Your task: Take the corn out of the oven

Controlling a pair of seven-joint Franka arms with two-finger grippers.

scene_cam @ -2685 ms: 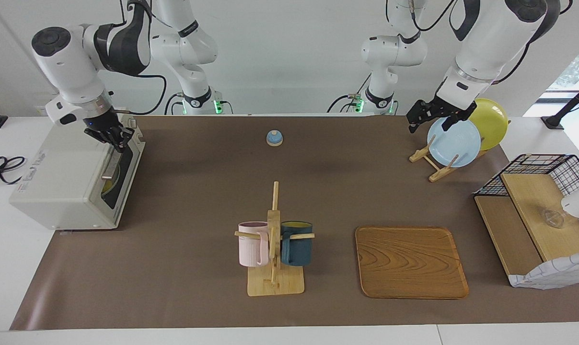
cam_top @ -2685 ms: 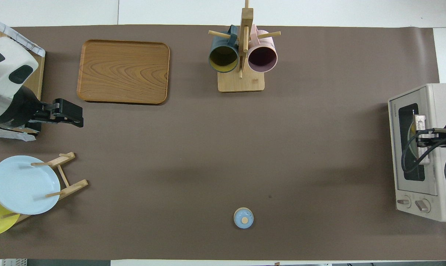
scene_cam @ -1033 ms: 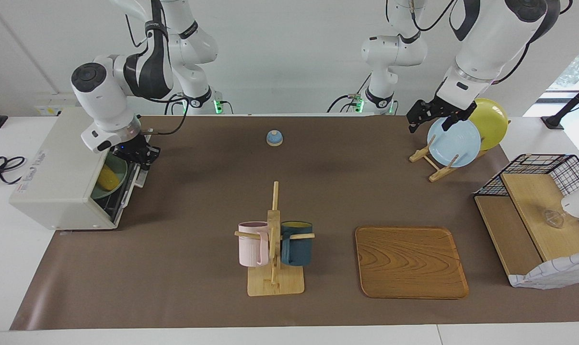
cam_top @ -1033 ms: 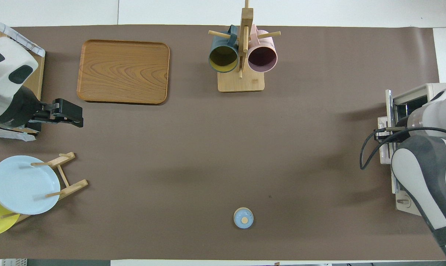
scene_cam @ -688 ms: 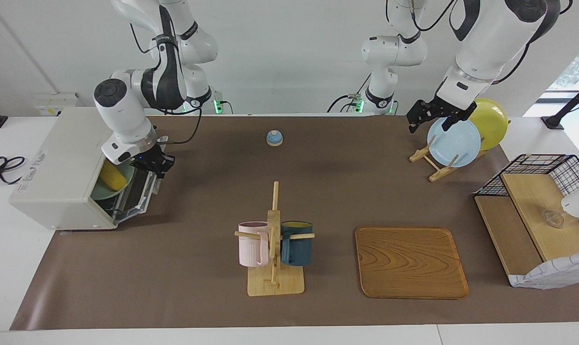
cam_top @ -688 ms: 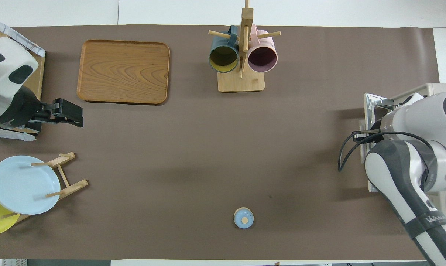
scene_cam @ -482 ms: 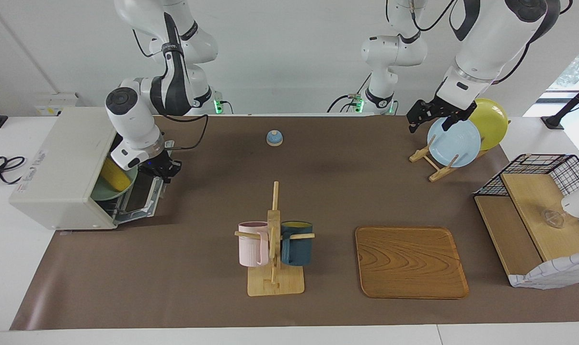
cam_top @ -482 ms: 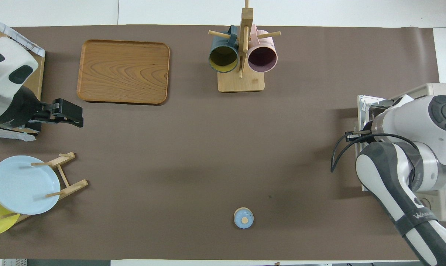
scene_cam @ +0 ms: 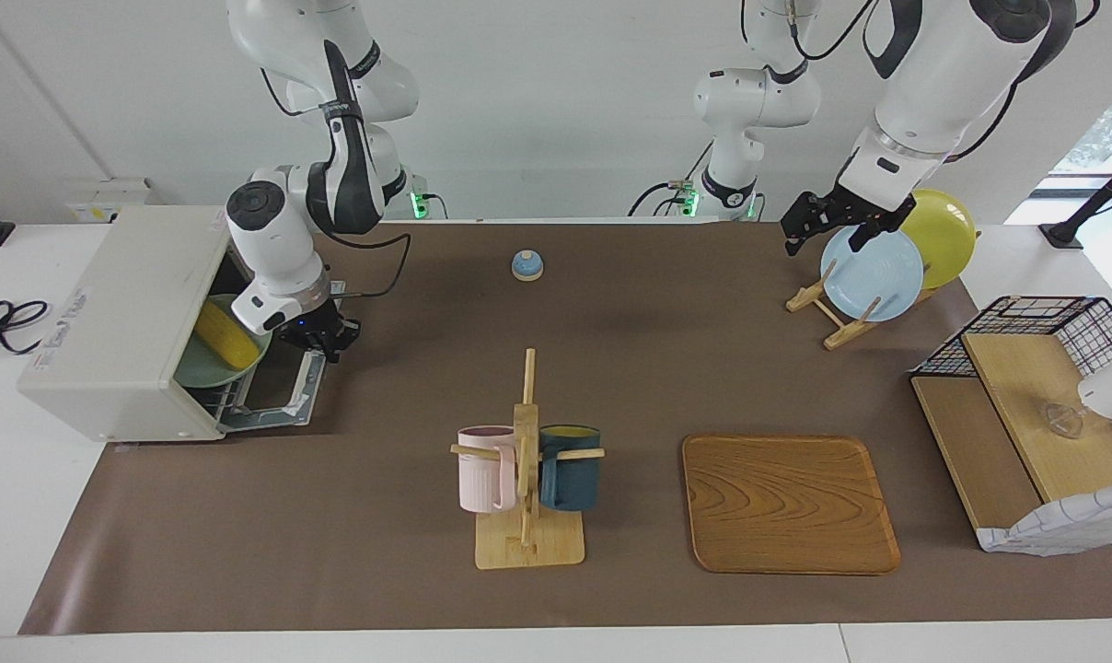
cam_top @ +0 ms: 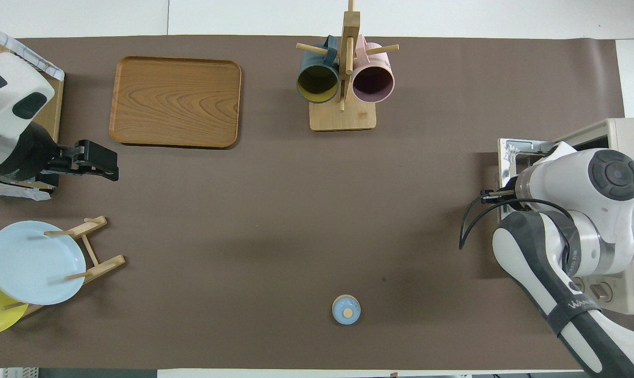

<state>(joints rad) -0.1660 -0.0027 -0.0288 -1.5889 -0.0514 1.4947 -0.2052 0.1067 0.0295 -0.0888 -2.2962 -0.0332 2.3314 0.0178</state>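
Observation:
The off-white oven stands at the right arm's end of the table, and its top also shows in the overhead view. Its door hangs open, almost flat. The yellow corn lies on a green plate on the rack inside. My right gripper is shut on the door's handle at the door's outer edge. In the overhead view my own arm hides this gripper and the corn. My left gripper is open and empty, waiting in the air by the plate rack.
A mug rack with a pink and a dark blue mug stands mid-table. A wooden tray lies beside it. The plate rack holds a light blue plate and a yellow plate. A small blue bell sits near the robots. A wire shelf stands at the left arm's end.
My right gripper has pulled the oven door from shut down to almost flat, swinging toward the table's middle. The corn on its plate has come into sight. The left arm has not moved.

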